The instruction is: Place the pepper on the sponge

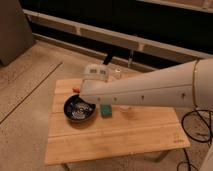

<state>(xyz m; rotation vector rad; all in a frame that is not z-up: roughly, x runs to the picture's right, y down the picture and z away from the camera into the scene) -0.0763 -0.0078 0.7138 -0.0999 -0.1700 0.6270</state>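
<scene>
A green sponge [106,110] lies flat near the middle of the wooden table [125,137]. A small orange-red piece, probably the pepper [76,90], shows at the table's back left, just beside the tip of my arm. My gripper [84,98] is at the end of the long white arm, low over the far rim of a dark bowl [78,110] and left of the sponge. The arm's grey-white wrist block [95,73] sits just behind it. The arm covers the table's back right.
The dark bowl stands left of the sponge. A clear glass [117,75] stands at the table's back edge, and a pale cup [125,108] peeks out under the arm, right of the sponge. Cables [197,125] hang at the right. Speckled floor surrounds the table.
</scene>
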